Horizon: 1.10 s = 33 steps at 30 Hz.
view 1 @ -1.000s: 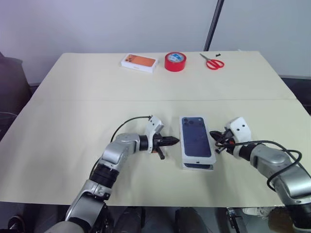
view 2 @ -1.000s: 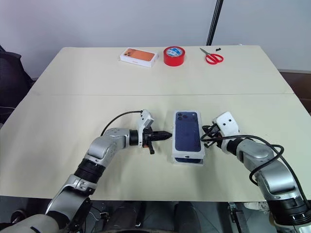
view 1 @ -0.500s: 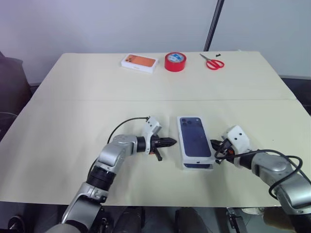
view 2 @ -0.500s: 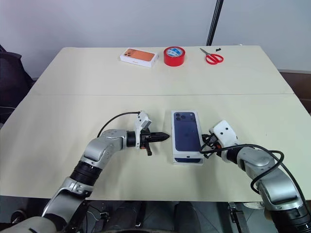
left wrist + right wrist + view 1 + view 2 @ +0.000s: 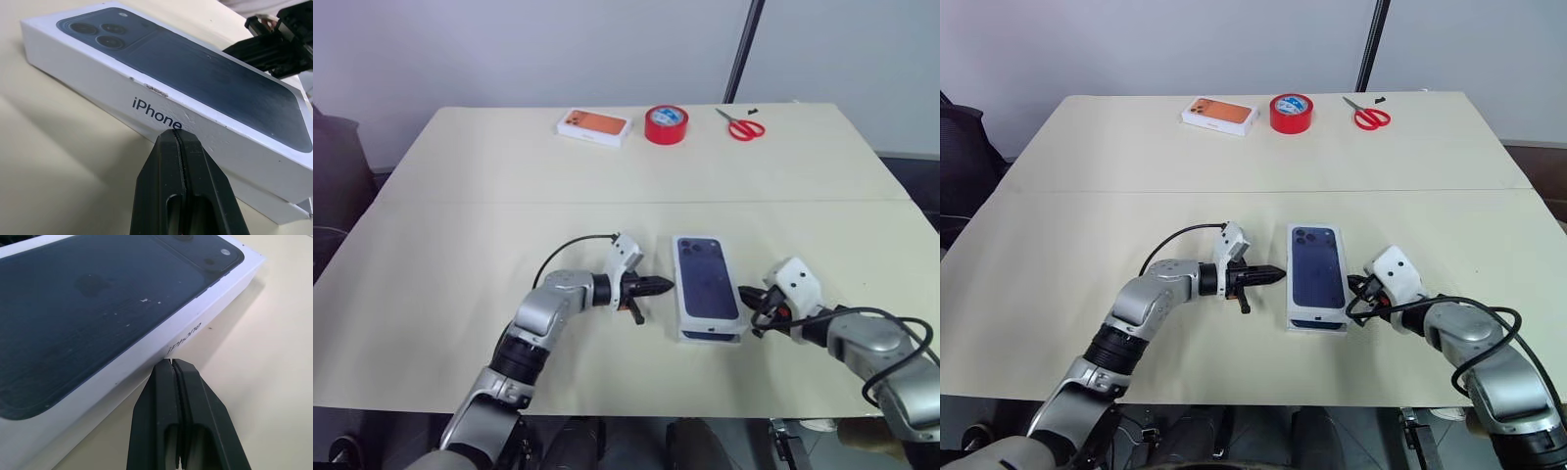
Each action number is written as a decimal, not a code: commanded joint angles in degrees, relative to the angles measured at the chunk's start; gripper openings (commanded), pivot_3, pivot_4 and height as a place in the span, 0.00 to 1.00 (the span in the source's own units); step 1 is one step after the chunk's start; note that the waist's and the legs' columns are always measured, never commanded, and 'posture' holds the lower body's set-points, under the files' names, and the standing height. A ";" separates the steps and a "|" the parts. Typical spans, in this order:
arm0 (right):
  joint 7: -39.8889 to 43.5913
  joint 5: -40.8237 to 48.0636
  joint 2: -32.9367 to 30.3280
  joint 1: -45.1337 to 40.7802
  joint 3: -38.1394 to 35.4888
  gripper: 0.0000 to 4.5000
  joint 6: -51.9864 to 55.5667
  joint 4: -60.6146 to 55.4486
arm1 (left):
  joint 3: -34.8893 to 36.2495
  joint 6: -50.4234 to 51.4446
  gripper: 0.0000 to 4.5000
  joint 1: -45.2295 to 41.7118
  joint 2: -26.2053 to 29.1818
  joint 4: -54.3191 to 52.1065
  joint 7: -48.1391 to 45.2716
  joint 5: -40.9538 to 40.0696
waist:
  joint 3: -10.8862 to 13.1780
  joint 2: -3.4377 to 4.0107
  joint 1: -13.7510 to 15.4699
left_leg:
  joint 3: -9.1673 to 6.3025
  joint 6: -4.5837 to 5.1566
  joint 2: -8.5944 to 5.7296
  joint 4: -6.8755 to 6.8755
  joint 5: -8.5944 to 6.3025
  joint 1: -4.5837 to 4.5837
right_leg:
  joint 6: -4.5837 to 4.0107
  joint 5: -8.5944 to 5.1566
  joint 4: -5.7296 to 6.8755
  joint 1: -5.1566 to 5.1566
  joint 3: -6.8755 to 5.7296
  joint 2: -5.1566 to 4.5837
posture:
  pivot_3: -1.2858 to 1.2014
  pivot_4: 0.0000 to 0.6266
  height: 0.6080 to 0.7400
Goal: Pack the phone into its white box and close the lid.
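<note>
A beige table (image 5: 460, 294) seen from above, with the lid (image 5: 707, 277) lying near its front edge, printed dark blue phone picture facing up. The lid sits on the white box (image 5: 715, 336), not fully flush — a strip of the box shows beneath the lid's near end. The phone itself cannot be seen.

Just left of the lid is the left gripper (image 5: 661, 286), its two black fingers pressed together and holding nothing, tip pointing at the lid's long left side; whether it touches cannot be told. Just right of the lid is the right gripper (image 5: 748, 294), fingers likewise pressed together and empty, tip close beside the lid's long right side — contact is again unclear. The lid lies between the two grippers.

Well beyond the lid, along the table's far edge, lie a white box with an orange phone picture (image 5: 594, 125), a red tape roll (image 5: 666, 124) and red-handled scissors (image 5: 741, 124), in that order from left to right.
</note>
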 commanded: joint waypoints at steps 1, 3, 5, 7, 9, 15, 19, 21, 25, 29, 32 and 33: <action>2.29 1.23 -0.05 0.71 -1.41 0.01 -2.49 -4.96 | -1.76 -0.38 0.00 0.59 -0.31 -3.91 -1.58 -1.04 | 0.00 0.00 0.03 | 0.00 0.00 0.00 0.00 0.00 0.00 | 0.00 0.00 0.00 0.00 0.00 0.00 | 0.52 0.24 1.00; 2.73 0.74 0.05 1.46 -1.64 0.01 -3.32 -5.49 | -1.52 -0.52 0.00 0.98 -0.42 -4.27 -1.59 -1.34 | 0.00 0.00 0.08 | -0.01 0.00 0.00 0.00 0.00 0.00 | 0.00 0.00 0.00 0.01 0.00 -0.01 | 0.52 0.24 1.00; 2.85 0.51 0.48 1.95 -1.89 0.01 -3.93 -5.55 | -1.43 -0.99 0.00 1.29 -0.50 -4.56 -1.50 -1.24 | 0.00 0.00 0.01 | -0.01 0.00 0.00 0.00 0.00 0.00 | 0.00 0.00 -0.01 0.01 0.00 -0.01 | 0.52 0.24 1.00; 3.17 0.84 0.81 2.39 -2.09 0.01 -4.33 -5.76 | -1.39 -0.84 0.00 1.65 -0.51 -5.11 -1.74 -1.53 | 0.00 0.00 0.07 | -0.01 0.00 0.00 0.00 0.00 0.00 | 0.00 0.00 0.00 0.01 0.00 -0.01 | 0.52 0.24 1.00; 3.68 0.62 0.86 3.17 -2.11 0.01 -5.30 -6.29 | -1.44 -1.12 0.00 2.23 -0.17 -5.96 -2.27 -1.72 | 0.00 0.00 0.05 | 0.00 0.00 0.00 0.00 0.00 0.00 | 0.00 0.00 0.00 0.01 0.00 -0.01 | 0.52 0.24 1.00; 6.28 -1.38 -0.75 5.68 -0.47 0.01 -8.28 -6.96 | -1.65 -1.84 0.00 2.84 0.96 -6.99 -4.04 -1.78 | 0.00 0.00 0.04 | 0.00 0.00 -0.01 0.00 0.00 0.01 | 0.00 0.00 -0.01 0.01 0.00 0.00 | 0.52 0.24 1.00; 6.81 -2.49 -0.48 6.69 -0.52 0.01 -9.79 -6.84 | -0.39 0.23 0.00 3.36 1.05 -9.49 -4.55 -3.95 | 0.00 0.00 0.07 | -0.01 0.00 0.01 0.00 0.00 0.01 | 0.00 0.00 0.00 0.02 0.00 0.00 | 0.52 0.24 1.00; 6.95 -3.96 -0.55 7.26 0.09 0.01 -10.89 -5.80 | -0.76 1.47 0.00 3.90 1.57 -9.27 -4.55 -4.07 | 0.00 0.01 0.03 | -0.01 0.00 0.01 0.00 0.00 0.02 | 0.00 0.00 -0.01 0.04 0.00 0.00 | 0.52 0.24 1.00; 7.43 -6.58 -0.85 7.87 1.08 0.01 -12.96 -4.44 | -1.20 2.19 0.00 5.79 2.98 -9.83 -5.25 -4.78 | -0.01 0.01 0.00 | 0.00 0.00 0.00 -0.03 0.00 0.14 | 0.00 0.00 -0.02 0.13 0.00 0.00 | 0.52 0.24 1.00; 7.18 -6.46 0.15 6.89 1.60 0.01 -12.37 -4.66 | -1.01 0.72 0.00 7.06 4.27 -8.68 -4.92 -3.44 | -0.01 0.00 0.00 | -0.01 0.00 0.01 -0.03 0.00 0.17 | 0.00 0.00 -0.02 0.16 0.00 0.00 | 0.52 0.24 1.00; 7.03 -6.66 0.39 6.44 1.78 0.01 -11.92 -4.52 | -0.14 0.43 0.00 6.73 3.52 -7.28 -2.94 -3.04 | -0.01 0.01 0.02 | -0.01 0.00 0.01 -0.03 0.00 0.18 | 0.00 0.00 -0.02 0.17 0.00 0.00 | 0.52 0.24 1.00; 7.09 -6.75 0.40 6.40 1.81 0.01 -11.90 -4.51 | 0.15 0.39 0.00 6.49 3.15 -6.75 -2.28 -2.94 | -0.01 0.00 0.07 | -0.01 0.00 0.01 -0.03 -0.01 0.18 | 0.00 0.00 -0.03 0.18 0.01 -0.01 | 0.52 0.24 1.00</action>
